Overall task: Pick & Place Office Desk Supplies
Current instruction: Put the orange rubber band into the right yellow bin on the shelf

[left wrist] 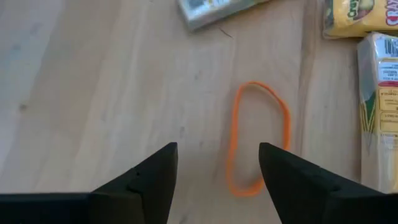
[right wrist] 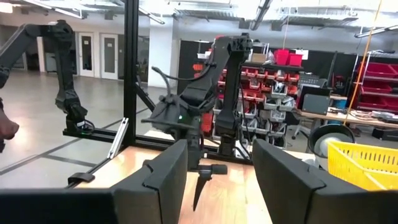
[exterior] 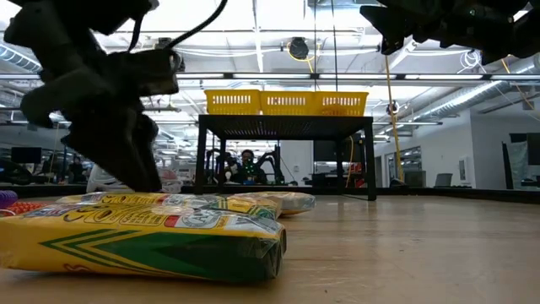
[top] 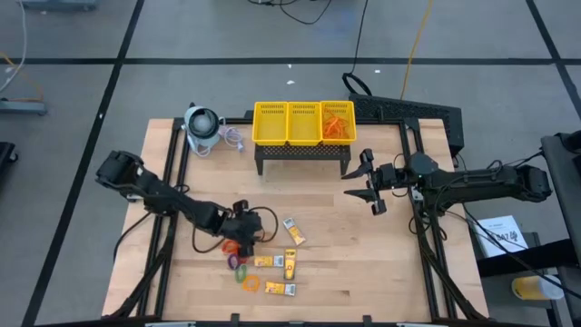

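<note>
left gripper (left wrist: 217,171): jaws parted, empty, low over bench (top: 363,263)
rubber band (left wrist: 258,137): lower end partly hidden behind one jaw
right gripper (top: 370,186): jaws parted, empty
packets (left wrist: 379,112): cut off

Partial "Cray…" lettering on a yellow packet (left wrist: 364,15); other labels unreadable.

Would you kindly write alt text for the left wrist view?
The left hand, fingers open, hovers over an orange rubber band lying flat on the wooden table. Yellow crayon packets lie beside the band.
</note>
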`<state>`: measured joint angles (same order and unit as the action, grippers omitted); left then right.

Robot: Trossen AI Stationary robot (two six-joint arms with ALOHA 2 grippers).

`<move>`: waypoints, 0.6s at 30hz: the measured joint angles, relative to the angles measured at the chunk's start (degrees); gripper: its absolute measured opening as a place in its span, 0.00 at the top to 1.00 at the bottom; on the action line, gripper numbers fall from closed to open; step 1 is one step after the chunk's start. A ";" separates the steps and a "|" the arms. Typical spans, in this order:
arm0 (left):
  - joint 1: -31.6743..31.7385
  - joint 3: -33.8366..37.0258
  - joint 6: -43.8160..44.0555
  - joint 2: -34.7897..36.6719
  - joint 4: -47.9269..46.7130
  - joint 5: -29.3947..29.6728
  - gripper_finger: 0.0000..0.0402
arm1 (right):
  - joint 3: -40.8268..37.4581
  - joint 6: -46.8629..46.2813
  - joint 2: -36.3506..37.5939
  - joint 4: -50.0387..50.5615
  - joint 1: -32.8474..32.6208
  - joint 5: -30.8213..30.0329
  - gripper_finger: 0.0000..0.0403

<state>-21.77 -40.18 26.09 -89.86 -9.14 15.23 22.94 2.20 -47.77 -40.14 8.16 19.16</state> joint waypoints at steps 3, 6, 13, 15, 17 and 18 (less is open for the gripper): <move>-0.63 -0.04 0.72 -2.17 0.09 -0.13 0.42 | 0.00 0.00 0.00 -0.05 0.00 -0.02 0.58; -0.93 -0.21 2.45 -4.26 0.40 -0.11 0.45 | 0.00 -0.02 0.00 -0.12 0.00 -0.02 0.58; -1.33 -0.44 4.39 -7.73 -1.26 -1.64 0.59 | 0.00 -0.01 0.00 -0.18 0.00 -0.04 0.58; -1.48 -0.44 4.54 -7.86 -1.38 -1.91 0.66 | 0.00 0.00 0.00 -0.20 0.00 -0.04 0.58; -1.52 -0.42 4.40 -7.94 -1.42 -2.25 0.75 | 0.00 -0.02 0.00 -0.37 0.00 -0.04 0.58; -1.52 -0.42 4.41 -7.96 -1.42 -2.38 0.80 | 0.00 -0.02 0.00 -0.35 0.00 -0.07 0.58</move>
<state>-23.29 -40.60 30.50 -97.82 -10.57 12.85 22.94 2.17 -47.77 -40.49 8.16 19.09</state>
